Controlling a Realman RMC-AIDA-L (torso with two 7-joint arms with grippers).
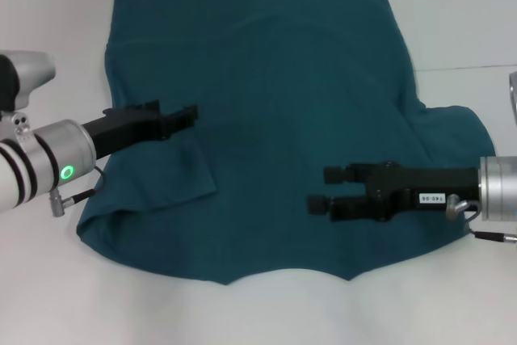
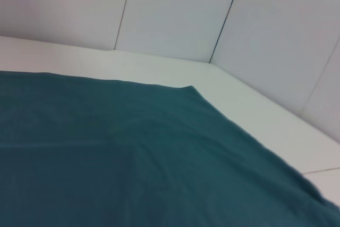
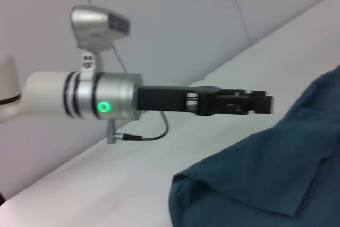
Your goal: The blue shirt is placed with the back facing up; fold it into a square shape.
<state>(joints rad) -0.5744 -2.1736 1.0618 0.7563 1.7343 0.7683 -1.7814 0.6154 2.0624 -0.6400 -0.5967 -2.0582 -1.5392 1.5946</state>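
The blue shirt (image 1: 283,94) lies flat on the white table (image 1: 460,14), plain side up, collar end toward me. Its left sleeve (image 1: 182,171) is folded inward onto the body, while the right sleeve (image 1: 454,131) still sticks out sideways. My left gripper (image 1: 194,112) hovers partly open just above the folded sleeve with nothing in it; the right wrist view shows this left gripper (image 3: 270,103) over the shirt (image 3: 265,184). Over the shirt's near right part, my right gripper (image 1: 321,189) is open and holds nothing. Shirt fabric (image 2: 133,174), white tabletop and wall panels show in the left wrist view.
White wall panels (image 2: 175,14) rise behind the table's far edge. A seam line (image 1: 477,68) runs across the table at the right. Bare tabletop surrounds the shirt on every side.
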